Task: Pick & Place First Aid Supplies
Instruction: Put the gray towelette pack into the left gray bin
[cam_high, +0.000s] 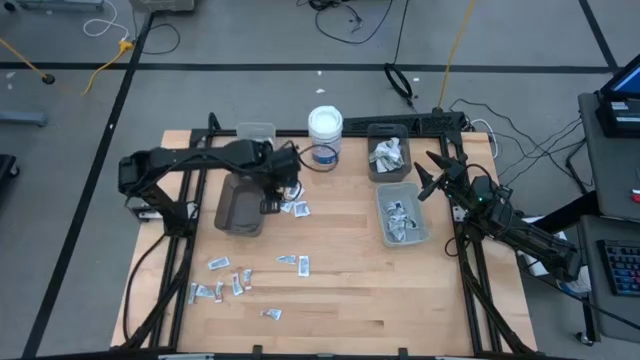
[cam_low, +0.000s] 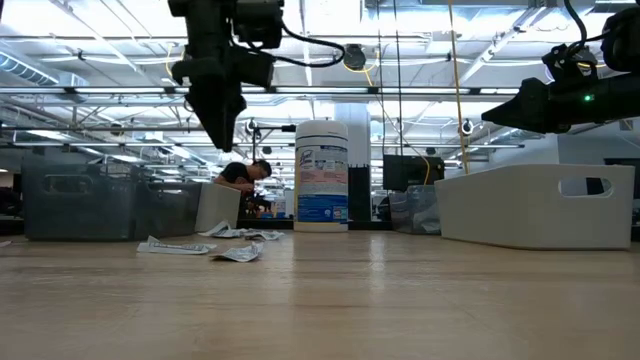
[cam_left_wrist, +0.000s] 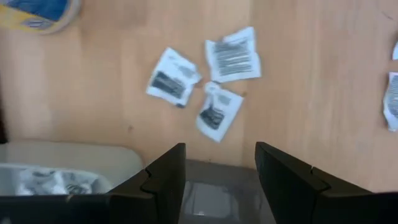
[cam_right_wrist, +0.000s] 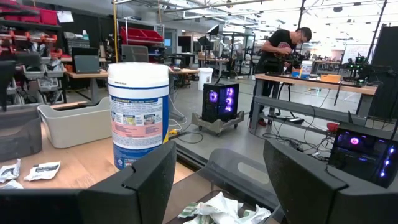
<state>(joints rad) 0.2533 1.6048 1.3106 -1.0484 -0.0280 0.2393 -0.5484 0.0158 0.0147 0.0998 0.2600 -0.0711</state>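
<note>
Three packets (cam_left_wrist: 211, 84) are spread on bare wood beneath the left gripper (cam_left_wrist: 219, 177), its fingers apart and empty.
One packet, at twelve o'clock of the fingers, is best singled out, straddled squarely and approached vertically; the right gripper (cam_high: 432, 178) waits spread at three o'clock.

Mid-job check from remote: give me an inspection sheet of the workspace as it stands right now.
Surface: wooden table, bare across its near right part.
Job's things: three packets lie below the left gripper beside the dark bin; more loose packets are scattered on the near left; two bins on the right hold packets.
Clutter: white round tub with a blue label stands at the far edge; a clear bin sits left of it.
Grippers: left gripper open, empty, raised over the packets; right gripper open, empty, by the right bins.
Cables: black and yellow leads on the floor beyond the table.
Surroundings: a person works at a bench in the room behind.
</note>
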